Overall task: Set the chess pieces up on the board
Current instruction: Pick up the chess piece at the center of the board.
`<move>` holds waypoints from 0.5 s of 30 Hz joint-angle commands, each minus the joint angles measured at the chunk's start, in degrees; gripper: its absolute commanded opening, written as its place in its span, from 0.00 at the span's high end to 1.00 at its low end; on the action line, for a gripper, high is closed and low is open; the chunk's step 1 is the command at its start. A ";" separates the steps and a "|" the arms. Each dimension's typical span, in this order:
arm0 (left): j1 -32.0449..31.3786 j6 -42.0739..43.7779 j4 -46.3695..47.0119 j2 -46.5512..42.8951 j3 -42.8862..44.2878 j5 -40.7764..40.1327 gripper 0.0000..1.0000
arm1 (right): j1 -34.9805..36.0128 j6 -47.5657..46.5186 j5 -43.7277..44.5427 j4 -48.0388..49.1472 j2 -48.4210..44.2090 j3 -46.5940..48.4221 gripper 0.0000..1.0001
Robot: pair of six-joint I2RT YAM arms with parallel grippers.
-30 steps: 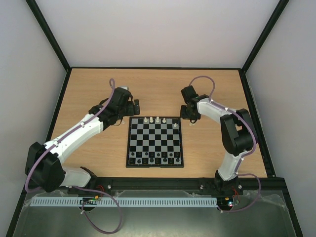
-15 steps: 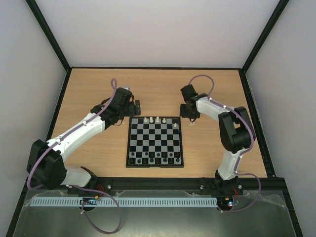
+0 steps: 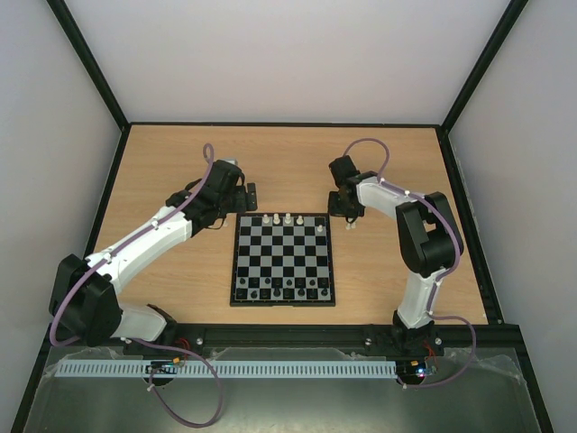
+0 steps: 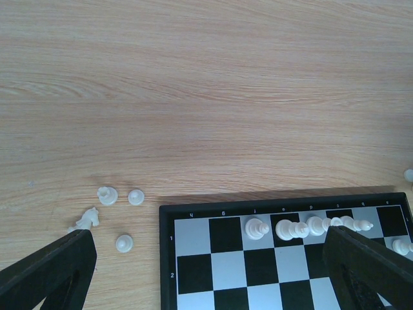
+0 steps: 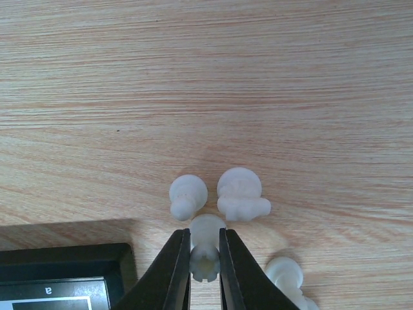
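Note:
The board (image 3: 236, 262) lies mid-table, with a few whitish chess pieces (image 3: 288, 217) on its far row. My right gripper (image 5: 205, 252) is just off the board's far right corner (image 3: 346, 215), shut on a whitish rook (image 5: 208, 232). A pawn (image 5: 188, 194), a knight (image 5: 241, 192) and one more piece (image 5: 287, 274) lie close around it. My left gripper (image 4: 208, 245) is open and empty above the board's far left corner (image 3: 242, 200). Several loose whitish pieces (image 4: 124, 243) lie on the wood left of the board (image 4: 166, 258). Whitish pieces (image 4: 257, 228) stand on row 1.
Tiny black pieces (image 3: 279, 287) stand on the board's two near rows. A black frame edges the wooden table (image 3: 162, 162), and pale walls rise behind and beside it. One more whitish piece (image 4: 408, 174) shows at the right edge of the left wrist view.
The left gripper moved slightly right, then held still. The right arm's elbow has drifted a little to the left while its gripper stays over the loose pieces.

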 commanded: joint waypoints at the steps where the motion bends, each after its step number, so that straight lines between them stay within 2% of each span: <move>1: 0.12 -0.16 0.65 -0.12 0.65 0.23 0.00 | -0.31 -0.01 0.30 -1.42 -0.29 1.13 0.90; 15: 0.16 -1.20 0.06 -0.19 0.19 -0.64 0.01 | 2.69 -0.28 -2.45 -3.74 -12.21 -4.57 0.91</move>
